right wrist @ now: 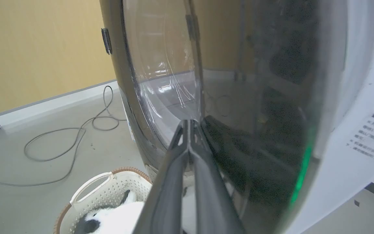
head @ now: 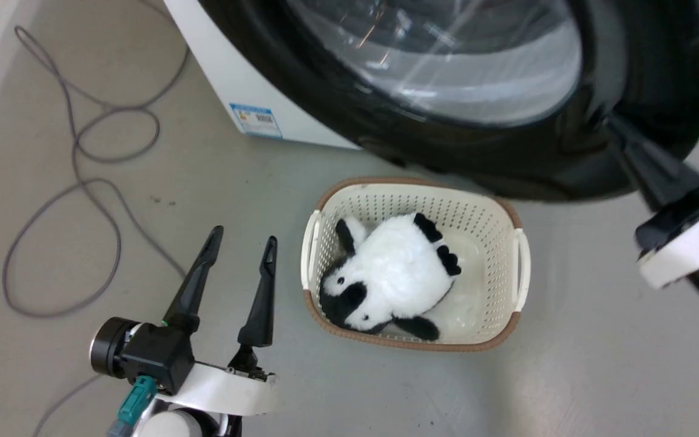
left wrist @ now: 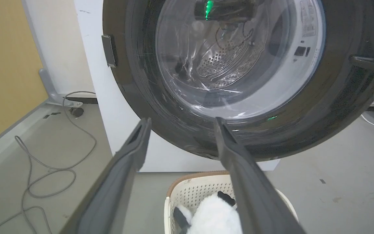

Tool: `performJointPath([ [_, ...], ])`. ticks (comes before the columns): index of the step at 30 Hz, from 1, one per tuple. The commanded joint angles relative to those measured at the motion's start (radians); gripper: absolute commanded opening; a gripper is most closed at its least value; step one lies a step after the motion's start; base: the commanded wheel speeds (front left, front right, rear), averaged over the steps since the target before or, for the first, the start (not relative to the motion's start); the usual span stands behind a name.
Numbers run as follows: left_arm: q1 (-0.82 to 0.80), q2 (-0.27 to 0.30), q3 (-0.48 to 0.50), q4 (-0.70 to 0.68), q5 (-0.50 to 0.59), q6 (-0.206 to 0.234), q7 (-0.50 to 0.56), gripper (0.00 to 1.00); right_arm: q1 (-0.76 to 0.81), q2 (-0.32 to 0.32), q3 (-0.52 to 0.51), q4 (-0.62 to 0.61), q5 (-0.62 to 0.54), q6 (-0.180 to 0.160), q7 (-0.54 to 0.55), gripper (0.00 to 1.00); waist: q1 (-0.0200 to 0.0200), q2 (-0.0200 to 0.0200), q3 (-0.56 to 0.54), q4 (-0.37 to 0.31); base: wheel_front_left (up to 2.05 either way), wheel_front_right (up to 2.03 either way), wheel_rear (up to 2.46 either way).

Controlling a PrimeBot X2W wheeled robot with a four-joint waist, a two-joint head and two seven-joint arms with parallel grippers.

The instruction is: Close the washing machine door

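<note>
The washing machine door [head: 446,85], upper right of the head view, stands out from the washing machine [head: 234,79], unlatched I'd judge. My right gripper [right wrist: 189,130], fingers pinched together, looks pressed on its glossy front. Left gripper [head: 244,237] is lower left, fingers apart. Push-home remains.

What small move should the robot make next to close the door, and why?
Probably push the right end effector forward against the door: its shut fingers rest on the glossy front, and the door looks ajar from the machine.
</note>
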Motion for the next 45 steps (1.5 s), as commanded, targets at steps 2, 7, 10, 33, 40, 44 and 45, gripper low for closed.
performJointPath([
  [2, -0.019, -0.002, -0.013, -0.008, 0.001, 0.006, -0.004, 1.00, -0.065, -0.022, -0.010, 0.044, 0.036, -0.002, 0.009, 0.00, -0.0001, 0.0000, 0.034, 0.018, 0.00, 0.00, 0.00],
  [7, -0.038, -0.003, -0.030, -0.016, -0.026, 0.019, -0.004, 1.00, -0.148, -0.046, -0.003, 0.106, 0.062, -0.002, 0.023, 0.00, -0.0001, 0.0000, 0.071, 0.030, 0.00, 0.00, 0.00],
  [10, -0.047, -0.003, -0.034, -0.024, -0.032, 0.023, -0.004, 1.00, -0.185, -0.051, -0.001, 0.129, 0.077, -0.002, 0.031, 0.00, -0.0001, 0.0000, 0.088, 0.033, 0.00, 0.00, 0.00],
  [33, -0.087, -0.003, -0.042, 0.005, -0.043, 0.038, -0.004, 1.00, -0.408, -0.034, -0.025, 0.357, 0.220, -0.002, 0.051, 0.00, -0.0001, 0.0000, 0.121, 0.049, 0.00, 0.00, 0.00],
  [40, -0.057, -0.003, -0.016, 0.021, -0.057, 0.034, -0.004, 1.00, -0.292, -0.010, 0.031, 0.342, 0.282, -0.002, 0.018, 0.00, -0.0001, 0.0000, 0.000, 0.010, 0.00, 0.00, 0.00],
  [44, -0.033, -0.003, 0.005, 0.035, -0.066, 0.030, -0.004, 1.00, -0.209, 0.005, 0.051, 0.305, 0.321, -0.002, -0.010, 0.00, -0.0001, 0.0000, -0.082, -0.026, 0.00, 0.00, 0.00],
  [45, -0.025, -0.003, 0.012, 0.037, -0.068, 0.029, -0.004, 1.00, -0.183, 0.014, 0.055, 0.290, 0.334, -0.002, -0.016, 0.00, -0.0001, 0.0000, -0.103, -0.037, 0.00, 0.00, 0.00],
])
